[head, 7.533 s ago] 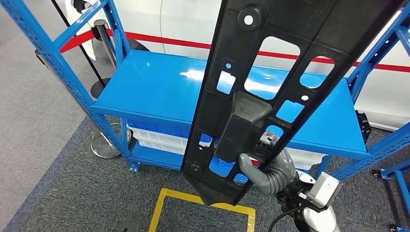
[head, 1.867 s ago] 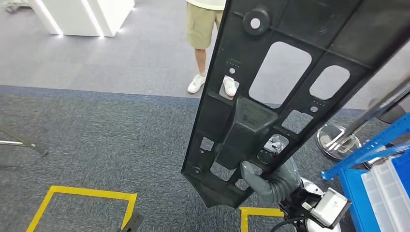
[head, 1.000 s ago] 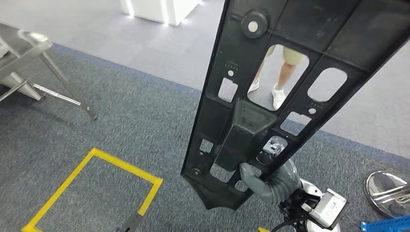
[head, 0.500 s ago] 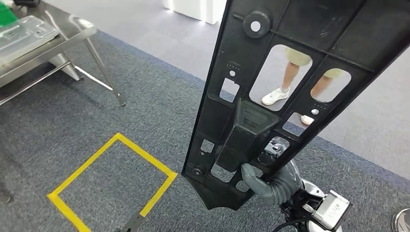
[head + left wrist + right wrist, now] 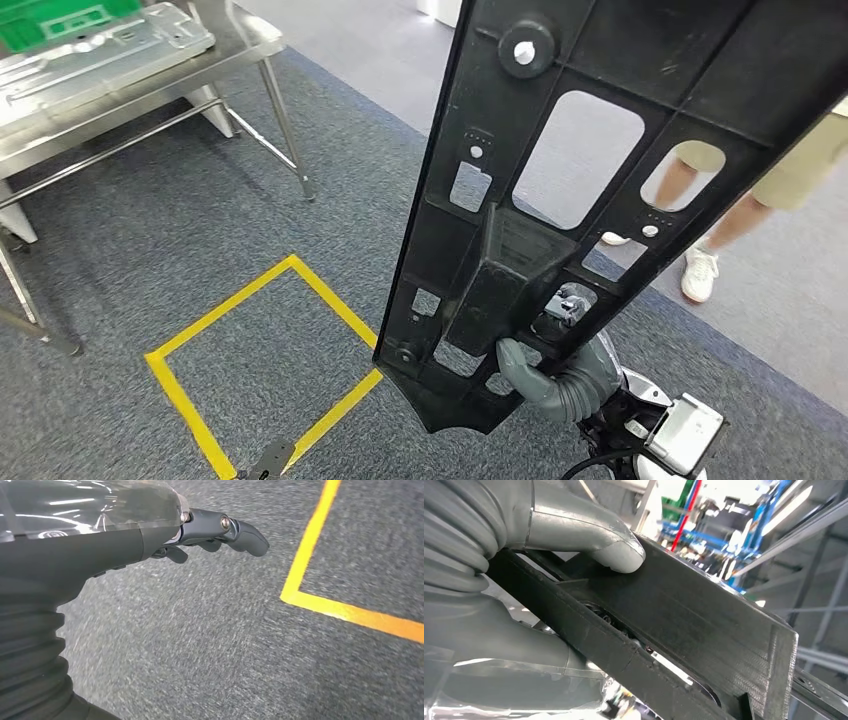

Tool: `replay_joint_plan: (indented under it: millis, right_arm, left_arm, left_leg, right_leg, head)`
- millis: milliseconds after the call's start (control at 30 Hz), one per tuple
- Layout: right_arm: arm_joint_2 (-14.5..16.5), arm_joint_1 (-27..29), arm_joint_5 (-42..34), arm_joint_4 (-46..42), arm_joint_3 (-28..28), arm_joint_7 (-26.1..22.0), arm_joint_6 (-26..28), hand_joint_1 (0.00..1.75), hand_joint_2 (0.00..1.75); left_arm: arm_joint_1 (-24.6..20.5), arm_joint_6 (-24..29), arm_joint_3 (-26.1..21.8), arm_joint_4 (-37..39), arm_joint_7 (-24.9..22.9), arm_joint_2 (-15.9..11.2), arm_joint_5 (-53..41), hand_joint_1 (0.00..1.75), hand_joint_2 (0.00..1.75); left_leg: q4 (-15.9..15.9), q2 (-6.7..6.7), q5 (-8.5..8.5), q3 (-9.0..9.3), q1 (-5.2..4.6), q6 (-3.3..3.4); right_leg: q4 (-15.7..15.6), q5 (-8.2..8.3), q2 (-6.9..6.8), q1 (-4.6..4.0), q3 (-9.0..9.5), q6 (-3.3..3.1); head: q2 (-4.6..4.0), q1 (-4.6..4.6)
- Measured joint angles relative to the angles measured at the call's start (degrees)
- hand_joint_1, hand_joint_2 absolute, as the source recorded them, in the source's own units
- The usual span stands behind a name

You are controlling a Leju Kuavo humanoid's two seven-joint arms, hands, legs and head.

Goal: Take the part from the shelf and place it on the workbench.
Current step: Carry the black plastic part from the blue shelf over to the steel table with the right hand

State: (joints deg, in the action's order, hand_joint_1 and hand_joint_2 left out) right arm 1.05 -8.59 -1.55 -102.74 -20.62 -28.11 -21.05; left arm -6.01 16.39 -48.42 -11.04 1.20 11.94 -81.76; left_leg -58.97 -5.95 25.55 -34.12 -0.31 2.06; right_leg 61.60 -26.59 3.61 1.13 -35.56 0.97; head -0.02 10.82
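The part [image 5: 560,200], a long black plastic panel pierced by several cut-outs, stands nearly upright, its lower end low in the head view and its upper end leaning away toward the upper right. The right hand [image 5: 560,380] grips it near the lower end; in the right wrist view the grey thumb [image 5: 589,540] presses on one face of the part [image 5: 684,630] with the remaining fingers wrapped behind it. The left hand [image 5: 100,545] hangs over grey carpet [image 5: 200,645], holding nothing, fingers loosely extended. To the left of the part, a yellow taped square [image 5: 260,370] marks the carpet. Further to the upper left of the part stands a metal workbench [image 5: 120,110], its tabletop carrying a metal tray and a green item. To the right of the part, a person's legs [image 5: 740,210] and a white shoe are visible.
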Motion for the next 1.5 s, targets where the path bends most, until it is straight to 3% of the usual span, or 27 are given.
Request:
replay_joint_plan:
  millis: [67,133,200,267,333,367,400,467,500,567,633,700,767,800,833,867,933,1000,1067,1133,1200,1267,1333,1367,1400,1433,1500]
  right_arm:
    - [0.0,-0.1,-0.2,0.1,0.0,0.0,0.0,1.68,1.75]
    - [0.0,-0.4,-0.3,0.1,0.0,-0.1,-0.1,1.68,1.75]
    - [0.0,-0.5,-0.3,0.0,0.0,-0.1,-0.1,1.68,1.75]
    - [0.0,-0.5,-0.4,0.0,0.0,-0.2,-0.1,1.68,1.75]
    - [0.0,-0.4,-0.4,0.1,0.0,-0.2,0.0,1.68,1.75]
    - [0.0,-0.4,-0.3,0.1,0.0,-0.2,0.0,1.68,1.75]
    - [0.0,-0.4,-0.3,0.1,0.0,-0.2,0.1,1.68,1.75]
    - [0.0,-0.4,-0.2,0.0,0.0,-0.2,0.2,1.68,1.75]
    - [0.0,-0.4,-0.1,-0.1,0.0,-0.3,0.3,1.68,1.75]
    - [0.0,-0.4,0.0,-0.2,-0.1,-0.3,0.3,1.68,1.75]
    - [0.0,-0.5,0.0,-0.4,-0.1,-0.3,0.3,1.68,1.75]
    - [-0.1,-0.6,0.0,-0.6,-0.1,-0.4,0.3,1.68,1.75]
    - [-0.1,-0.6,0.1,-0.8,-0.2,-0.5,0.4,1.68,1.75]
    - [-0.2,-0.5,0.1,-0.8,-0.2,-0.5,0.4,1.68,1.75]
    - [-0.3,-0.4,0.1,-0.8,-0.2,-0.5,0.4,1.68,1.75]
    - [-0.3,-0.4,0.1,-0.8,-0.2,-0.5,0.4,1.68,1.75]
    - [-0.4,-0.4,0.1,-0.8,-0.2,-0.5,0.4,1.68,1.75]
    - [-0.5,-0.4,0.2,-0.8,-0.2,-0.5,0.5,1.68,1.75]
    - [-0.6,-0.4,0.2,-0.8,-0.2,-0.4,0.6,1.68,1.75]
    - [-0.6,-0.5,0.3,-0.9,-0.2,-0.4,0.7,1.68,1.75]
    - [-0.6,-0.5,0.3,-0.9,-0.2,-0.4,0.8,1.68,1.75]
    - [-0.6,-0.4,0.4,-1.0,-0.1,-0.4,0.9,1.68,1.75]
    - [-0.6,-0.3,0.4,-1.0,-0.1,-0.4,0.9,1.68,1.75]
    - [-0.6,-0.3,0.4,-1.0,-0.1,-0.4,0.9,1.68,1.75]
    - [-0.6,-0.2,0.4,-1.0,-0.1,-0.4,0.9,1.68,1.75]
    - [-0.6,-0.2,0.4,-1.0,-0.1,-0.4,0.9,1.68,1.75]
    - [-0.6,-0.3,0.4,-1.0,-0.1,-0.4,0.9,1.68,1.75]
  left_arm:
    - [0.1,0.1,0.0,0.0,0.0,0.0,0.0,0.00,1.75]
    - [0.3,0.2,0.0,0.0,0.0,0.0,0.0,0.00,1.75]
    - [0.4,0.2,0.0,0.0,0.0,-0.1,0.1,0.00,1.75]
    - [0.2,0.2,0.0,0.0,0.0,-0.1,0.1,0.00,1.75]
    - [0.3,0.2,0.0,0.0,-0.1,-0.1,0.1,0.00,1.75]
    - [0.4,0.2,0.0,0.0,-0.2,-0.1,0.1,0.00,1.75]
    - [0.5,0.2,0.0,0.0,-0.3,-0.1,0.1,0.00,1.75]
    - [0.6,0.2,-0.1,0.0,-0.4,-0.1,0.2,0.00,1.75]
    - [0.5,0.2,-0.1,0.0,-0.4,-0.1,0.2,0.00,1.75]
    - [0.4,0.2,-0.1,0.0,-0.5,-0.2,0.3,0.00,1.75]
    - [0.6,0.2,-0.1,0.0,-0.5,-0.2,0.3,0.00,1.75]
    - [0.6,0.2,-0.1,0.0,-0.6,-0.2,0.3,0.00,1.75]
    - [0.4,0.3,-0.1,0.0,-0.7,-0.2,0.3,0.00,1.75]
    - [0.2,0.3,-0.1,0.0,-0.8,-0.2,0.3,0.00,1.75]
    - [0.2,0.3,-0.1,0.0,-0.9,-0.2,0.2,0.00,1.75]
    - [0.2,0.2,-0.2,0.0,-0.9,-0.2,0.2,0.00,1.75]
    - [0.2,0.2,-0.2,0.0,-0.9,-0.2,0.1,0.00,1.75]
    - [0.1,0.2,-0.2,0.0,-0.8,-0.2,0.0,0.00,1.75]
    - [0.0,0.2,-0.2,0.0,-0.8,-0.1,-0.1,0.00,1.75]
    - [0.1,0.2,-0.2,0.0,-0.8,-0.1,-0.2,0.00,1.75]
    - [0.2,0.2,-0.2,0.0,-0.8,-0.2,-0.2,0.00,1.75]
    - [0.0,0.2,-0.2,0.0,-0.8,-0.2,-0.2,0.00,1.75]
    - [-0.1,0.1,-0.2,0.0,-0.9,-0.2,-0.2,0.00,1.75]
    - [0.0,0.1,-0.2,0.0,-0.9,-0.2,-0.2,0.00,1.75]
    - [0.1,0.2,-0.2,0.0,-1.0,-0.2,-0.1,0.00,1.75]
    - [0.2,0.2,-0.2,0.0,-1.0,-0.3,-0.1,0.00,1.75]
    - [0.3,0.2,-0.2,0.0,-1.0,-0.3,0.0,0.00,1.75]
  left_leg:
    - [-0.1,-1.25,0.01,-0.47,0.29,-0.69]
    - [-0.1,-1.77,0.04,-0.73,0.47,-1.44]
    - [-2.5,0.89,1.46,-1.80,0.28,-2.03]
    - [-8.9,4.22,4.54,-4.89,0.42,-2.51]
    - [-14.9,5.24,6.35,-8.12,0.86,-2.97]
    - [-15.3,5.47,5.80,-8.51,1.05,-3.16]
    - [-13.4,5.81,4.22,-7.70,1.22,-3.29]
    - [-5.7,7.74,0.46,-3.83,1.20,-3.29]
    - [-2.5,8.80,-0.61,-2.15,0.98,-2.97]
    - [0.2,9.74,-0.71,-0.95,0.42,-2.17]
    - [0.5,8.51,-0.73,-0.93,0.37,-1.31]
    - [0.9,7.27,-0.89,-0.56,0.59,-0.52]
    - [1.1,6.03,-0.94,-0.34,0.67,0.04]
    - [1.1,5.32,-0.91,-0.34,0.62,0.18]
    - [1.0,4.54,-0.86,-0.34,0.56,0.26]
    - [0.9,3.72,-0.81,-0.32,0.50,0.27]
    - [0.6,2.10,-0.66,-0.21,0.49,0.14]
    - [0.3,0.62,-0.44,-0.31,0.50,-0.20]
    - [0.1,-0.56,-0.37,-0.65,0.62,-0.80]
    - [0.2,-1.43,-0.41,-0.85,0.81,-1.57]
    - [-1.1,0.36,0.50,-1.46,0.78,-2.21]
    - [-6.6,3.71,3.41,-4.04,0.82,-2.75]
    - [-13.7,5.15,6.19,-7.65,1.12,-3.23]
    - [-15.3,5.39,6.27,-8.55,1.26,-3.42]
    - [-14.7,5.62,5.30,-8.36,1.37,-3.56]
    - [-11.9,6.03,3.45,-7.00,1.45,-3.60]
    - [-4.0,8.19,0.10,-2.99,1.17,-3.34]
  right_leg:
    - [-1.9,0.11,1.41,-0.05,0.70,-0.16]
    - [-2.6,0.24,0.16,-0.04,1.10,-0.59]
    - [-3.4,0.30,-1.46,0.16,1.87,-1.26]
    - [-3.6,0.05,-3.19,0.04,2.44,-1.75]
    - [-3.6,-0.29,-4.83,-0.03,2.72,-1.82]
    - [-3.6,-0.47,-5.57,-0.01,2.88,-1.73]
    - [-3.6,-0.67,-6.26,0.04,3.12,-1.60]
    - [-3.6,-1.17,-7.50,0.03,3.77,-1.17]
    - [-3.5,-1.43,-8.03,-0.08,4.03,-0.86]
    - [-3.6,-1.78,-9.03,-0.37,4.38,-0.20]
    - [-3.6,-2.12,-9.86,-0.33,4.74,0.49]
    - [-1.8,-3.57,-8.10,-0.04,4.28,1.03]
    - [4.6,-6.79,-5.09,0.13,1.14,1.17]
    - [8.6,-8.32,-4.33,0.13,-1.10,1.16]
    - [11.6,-9.01,-4.00,0.12,-3.00,1.16]
    - [12.8,-8.57,-3.88,0.13,-4.08,1.12]
    - [8.7,-4.64,-3.43,0.16,-2.99,0.86]
    - [1.3,-0.94,-1.14,0.27,-0.16,0.52]
    - [-2.2,-0.03,0.43,0.17,1.18,0.27]
    - [-2.6,0.01,-0.43,0.04,1.45,-0.17]
    - [-3.2,0.16,-1.69,0.19,2.00,-0.92]
    - [-3.6,0.08,-3.18,0.19,2.52,-1.54]
    - [-3.6,-0.18,-4.66,0.07,2.70,-1.77]
    - [-3.6,-0.32,-5.36,0.05,2.80,-1.73]
    - [-3.5,-0.49,-6.04,0.08,2.94,-1.63]
    - [-3.5,-0.70,-6.71,0.11,3.18,-1.47]
    - [-3.4,-1.22,-7.94,-0.01,3.77,-0.99]
  head:
    - [0.00,0.02]
    - [0.00,0.03]
    - [0.00,0.07]
    - [0.00,0.10]
    - [0.00,0.10]
    - [0.00,0.10]
    - [0.00,0.10]
    - [0.00,0.10]
    - [0.00,0.10]
    - [0.00,0.09]
    - [0.00,0.09]
    - [0.00,0.08]
    - [0.00,0.07]
    - [0.00,0.06]
    - [0.00,0.06]
    - [0.00,0.06]
    - [0.00,0.06]
    - [0.00,0.06]
    - [0.00,0.07]
    - [0.00,0.08]
    - [0.00,0.09]
    - [0.00,0.12]
    - [0.00,0.13]
    - [0.00,0.13]
    - [0.00,0.13]
    - [0.00,0.13]
    - [0.00,0.13]
